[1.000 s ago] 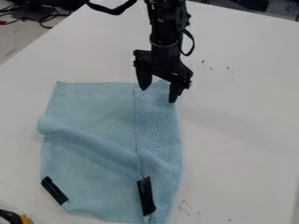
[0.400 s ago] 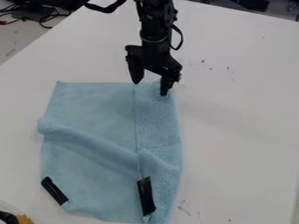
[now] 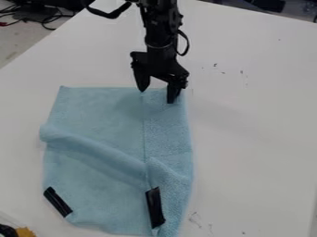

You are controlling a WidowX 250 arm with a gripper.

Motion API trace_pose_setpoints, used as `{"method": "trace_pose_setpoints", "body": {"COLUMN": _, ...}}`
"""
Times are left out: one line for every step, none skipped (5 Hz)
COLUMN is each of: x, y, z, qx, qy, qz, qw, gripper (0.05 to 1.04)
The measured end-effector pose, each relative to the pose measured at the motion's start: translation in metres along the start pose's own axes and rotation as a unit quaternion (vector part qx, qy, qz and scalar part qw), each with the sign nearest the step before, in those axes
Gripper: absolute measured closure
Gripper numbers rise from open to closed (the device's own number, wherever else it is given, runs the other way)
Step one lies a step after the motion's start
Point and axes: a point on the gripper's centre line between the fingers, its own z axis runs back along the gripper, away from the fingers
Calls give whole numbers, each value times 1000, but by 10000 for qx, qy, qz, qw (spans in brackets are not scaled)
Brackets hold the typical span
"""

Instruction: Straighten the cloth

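Hanging at the far edge of the blue cloth [image 3: 93, 109], the end effector [image 3: 156, 96] is well open, holding nothing. One raised fold [image 3: 96, 149] crosses the cloth.

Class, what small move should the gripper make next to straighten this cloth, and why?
Probably lower slightly and close the gripper on the cloth near its far edge: it hangs open there, and a raised fold crosses the middle, which pulling might flatten.
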Motion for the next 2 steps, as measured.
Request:
{"method": "trace_pose_setpoints", "body": {"x": -2, "y": -1, "z": -7, "qx": -48, "qy": 65, "qz": -22, "qw": 10000, "gripper": 83}}
{"method": "trace_pose_setpoints", "body": {"x": -1, "y": -2, "z": -7, "qx": -53, "qy": 49, "qz": -23, "qw": 10000, "gripper": 90}}
